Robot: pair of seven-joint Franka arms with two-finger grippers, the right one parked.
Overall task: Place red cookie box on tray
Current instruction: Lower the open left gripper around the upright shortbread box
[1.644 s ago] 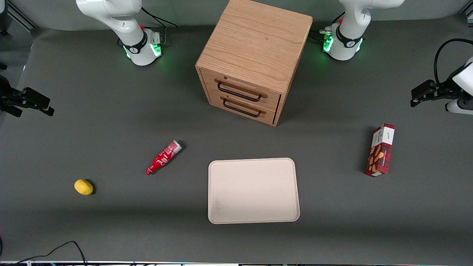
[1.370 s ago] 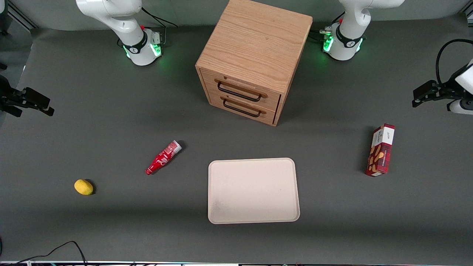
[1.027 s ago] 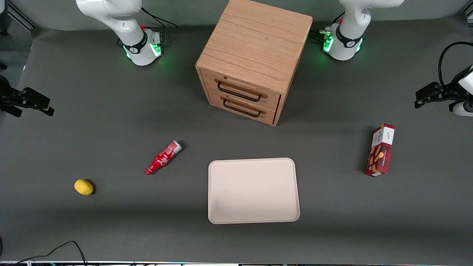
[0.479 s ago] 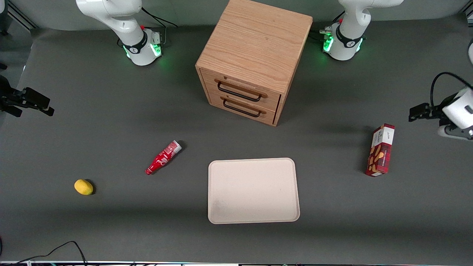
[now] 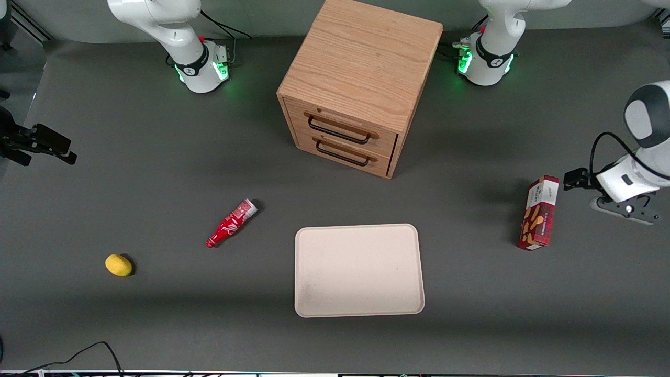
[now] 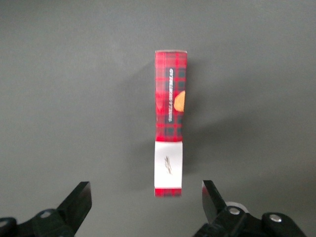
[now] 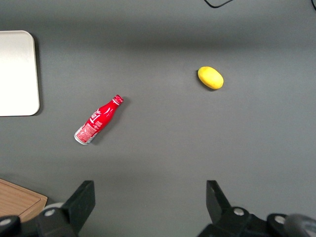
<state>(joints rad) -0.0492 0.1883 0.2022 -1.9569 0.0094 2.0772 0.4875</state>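
The tool (image 6: pixel 143 207) is held wide open above the desk (image 5: pixel 157 173), just by the white end of the cookie box (image 5: pixel 539 213). Nothing is gripped yet. Next, the tool should be lowered over the box and closed; the tray (image 5: pixel 358 310) waits well apart.

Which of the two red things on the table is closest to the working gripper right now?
The red cookie box: the open gripper hovers beside its white end. The red bottle lies toward the parked arm's end, past the tray.

Wooden drawer cabinet (image 5: pixel 361 84) mid-table; red bottle (image 5: pixel 231 223) lying flat; yellow lemon (image 5: pixel 118 265) toward parked arm's end.
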